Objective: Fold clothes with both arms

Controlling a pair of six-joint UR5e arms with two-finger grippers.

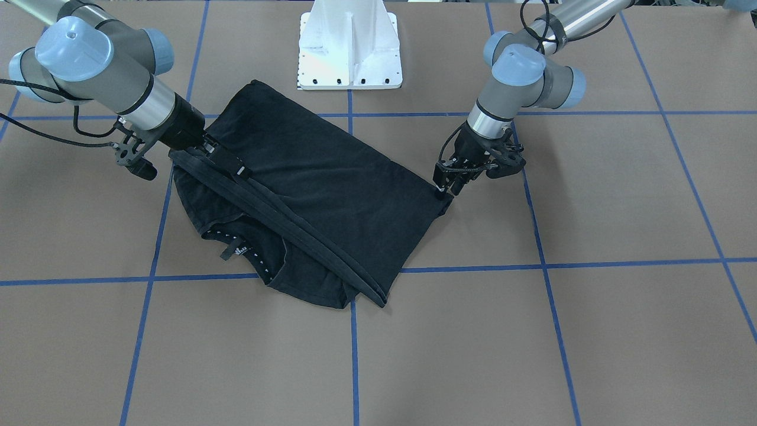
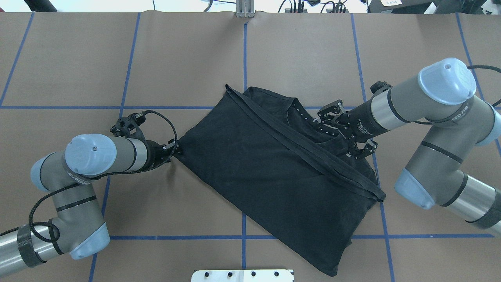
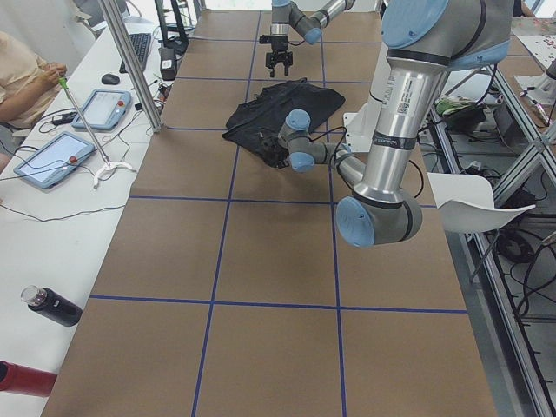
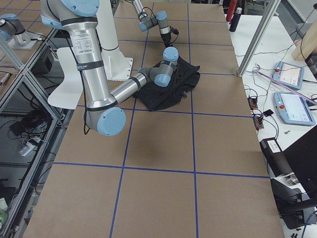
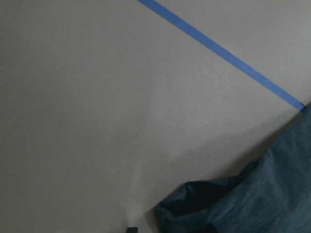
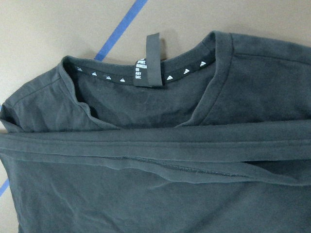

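1. Overhead exterior shows the T-shirt point(image 2: 266, 172) lying flat near the middle of the table point(image 2: 176, 58), skewed against the blue tape lines point(image 2: 129, 58).
2. I judge one fold made. The lower part lies doubled up over the body, and its hem band point(image 6: 146, 145) runs as a straight stripe just below the collar point(image 6: 146, 77).
3. What remains, as I read it, is squaring the bundle and folding it narrower. It is one wide slab, with an edge poking out beyond the hem on the collar side.
4. My left gripper point(image 1: 445, 190) is still half open, closing at the shirt's side corner, which is drawn out to a point at my fingertips.
5. My right gripper point(image 1: 235, 168) sits at the hem band on the opposite side, near the collar. It is open, not clamped on cloth.
6. The fabric is plain black with soft wrinkles and no print showing. The neck tape carries small white marks, and a label point(image 6: 148, 60) sticks out past the collar.
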